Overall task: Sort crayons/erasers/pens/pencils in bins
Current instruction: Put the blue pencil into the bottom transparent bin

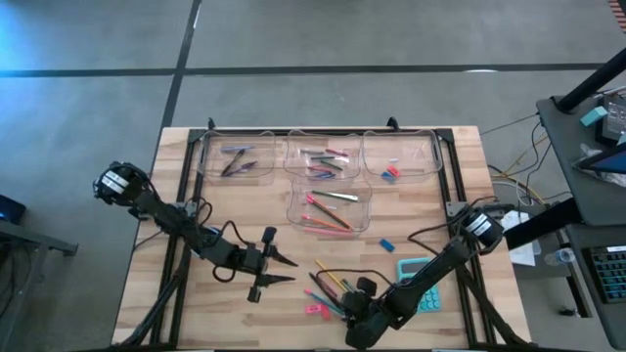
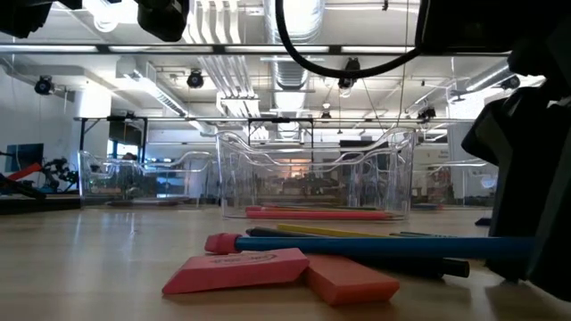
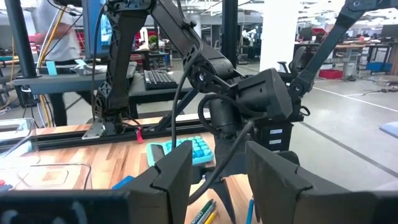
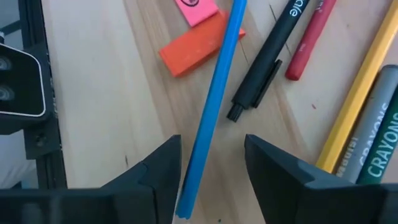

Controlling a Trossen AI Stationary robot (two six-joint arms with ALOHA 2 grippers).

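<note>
My right gripper (image 4: 211, 142) is open low over a pile of sticks near the table's front edge (image 1: 342, 305). Its fingers stand on either side of a long blue pencil (image 4: 214, 99). Beside the pencil lie a black pen (image 4: 273, 56), a red stick (image 4: 311, 37), a yellow pencil (image 4: 357, 99), a grey crayon, a green crayon (image 4: 379, 137), an orange eraser (image 4: 199, 46) and a pink eraser (image 4: 196, 9). My left gripper (image 1: 291, 271) is open and empty above the table, left of the pile. Four clear bins (image 1: 331, 207) hold sorted sticks and erasers. My right gripper's open fingers point down and stand astride the blue pencil near its near end (image 4: 189, 199), across its length. That end lies close against one finger (image 4: 163, 171); I cannot tell whether they touch. The pencil lies raised across the orange eraser.
Three bins stand in a row at the far edge (image 1: 235, 156), (image 1: 323, 156), (image 1: 401, 156); the fourth stands in front of the middle one. A teal calculator (image 1: 421, 284) lies partly under my right arm. A blue eraser (image 1: 386, 244) lies on the table near it.
</note>
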